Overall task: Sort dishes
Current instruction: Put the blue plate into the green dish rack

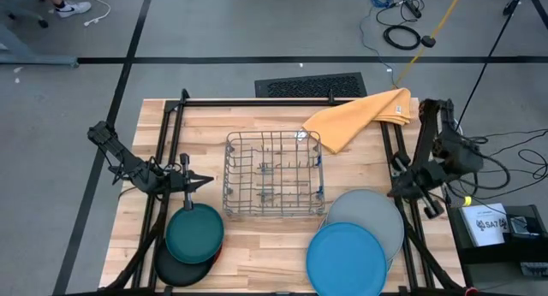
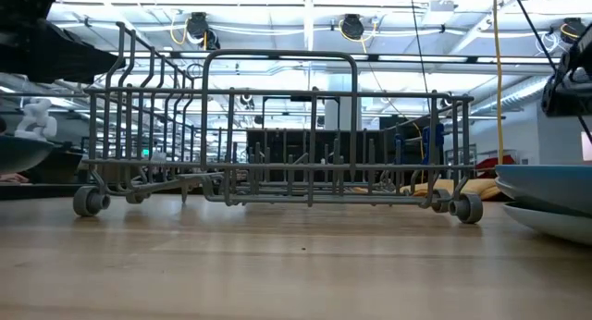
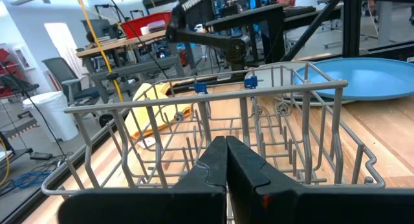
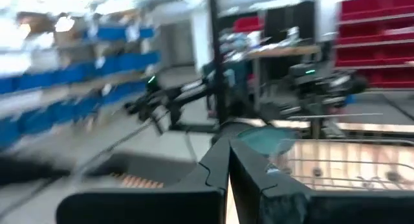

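Left hand [image 1: 204, 181] and right hand [image 1: 396, 192], both pressed together and empty, flank the rack [image 1: 274, 174]; plates [image 1: 195, 230] wait stacked on the bench [image 1: 257, 253].

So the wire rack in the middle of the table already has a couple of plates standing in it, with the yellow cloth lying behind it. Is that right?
Not quite. The high view shows the wire rack holds no plates. The dishes lie on the table in two stacks: the dark teal plate on one side, the bright blue plate on the other. The yellow cloth does lie behind it.
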`<control>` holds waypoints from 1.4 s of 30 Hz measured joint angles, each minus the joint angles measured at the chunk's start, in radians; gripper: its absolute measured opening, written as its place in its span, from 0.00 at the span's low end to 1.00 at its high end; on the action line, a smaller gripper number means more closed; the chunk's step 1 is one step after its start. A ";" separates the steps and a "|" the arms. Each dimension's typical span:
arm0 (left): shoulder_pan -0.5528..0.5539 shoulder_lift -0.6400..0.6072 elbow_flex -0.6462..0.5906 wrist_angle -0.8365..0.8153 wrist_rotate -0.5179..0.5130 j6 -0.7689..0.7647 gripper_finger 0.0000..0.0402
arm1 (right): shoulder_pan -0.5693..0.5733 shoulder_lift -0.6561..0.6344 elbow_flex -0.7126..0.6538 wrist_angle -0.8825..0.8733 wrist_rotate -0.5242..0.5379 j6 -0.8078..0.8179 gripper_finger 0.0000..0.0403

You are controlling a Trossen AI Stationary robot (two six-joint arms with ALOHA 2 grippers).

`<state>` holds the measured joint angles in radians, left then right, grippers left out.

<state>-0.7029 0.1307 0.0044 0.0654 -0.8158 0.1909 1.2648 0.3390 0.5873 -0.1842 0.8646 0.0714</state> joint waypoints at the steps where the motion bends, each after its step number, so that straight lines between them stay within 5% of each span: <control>1: 0.000 0.000 0.000 0.000 0.000 0.000 0.00 | 0.000 0.034 0.023 -0.011 -0.005 0.000 0.02; 5: 0.000 0.000 0.000 0.000 0.000 0.000 0.00 | 0.000 0.185 0.095 -0.010 0.014 -0.054 0.02; 12: 0.000 0.000 0.000 0.000 0.000 0.001 0.00 | -0.008 0.501 0.142 -0.009 0.232 -0.091 0.02; 21: 0.000 0.000 0.000 0.073 0.009 0.086 0.00 | -0.063 0.814 0.143 0.108 0.233 0.054 0.02; 31: 0.000 0.000 0.000 0.634 0.356 0.080 0.00 | -0.183 0.906 0.145 0.265 0.173 0.236 0.02; 35: 0.001 0.000 0.000 0.791 0.308 0.018 0.00 | -0.258 0.907 0.145 0.264 0.112 0.270 0.02; 42: 0.000 0.000 0.000 0.784 0.276 0.006 0.00 | -0.363 0.907 0.145 0.244 -0.056 0.388 0.02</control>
<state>-0.7025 0.1303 0.0044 0.8496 -0.5395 0.1970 0.9016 1.2457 0.7319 0.0593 0.8082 0.4594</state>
